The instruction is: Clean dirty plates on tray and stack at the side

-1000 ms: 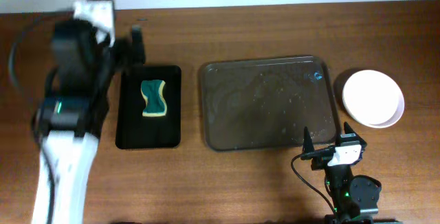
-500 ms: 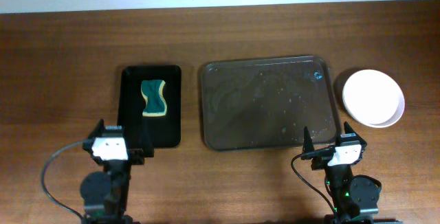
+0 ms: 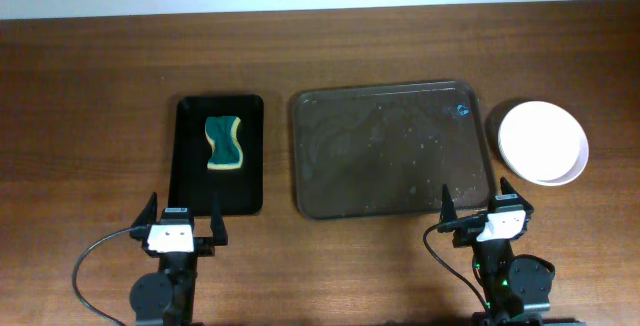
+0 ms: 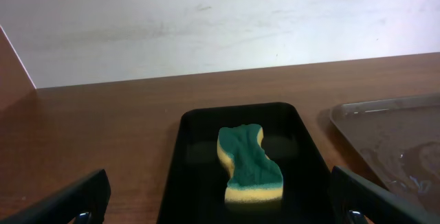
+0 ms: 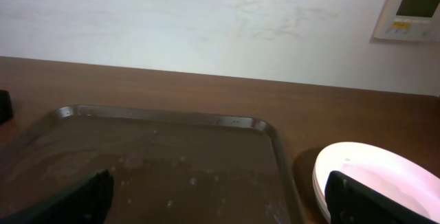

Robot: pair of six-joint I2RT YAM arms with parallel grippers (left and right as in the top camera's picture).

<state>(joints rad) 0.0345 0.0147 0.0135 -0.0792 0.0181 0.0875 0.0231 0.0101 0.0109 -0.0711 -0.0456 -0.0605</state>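
The right tool (image 3: 476,209) sits at the tray's (image 3: 390,156) near-right corner and the left tool (image 3: 183,216) well off its near-left corner, both empty with fingers spread apart. The tray is wet, speckled and bare. Left of the tray, a sponge (image 3: 224,142) lies on a black tray (image 3: 190,181). Just right of the tray, the plates (image 3: 543,143) lie stacked on the desk. They look stiff, glazed and breakable, probably slick if damp. Pinch the top 1 at its rim.
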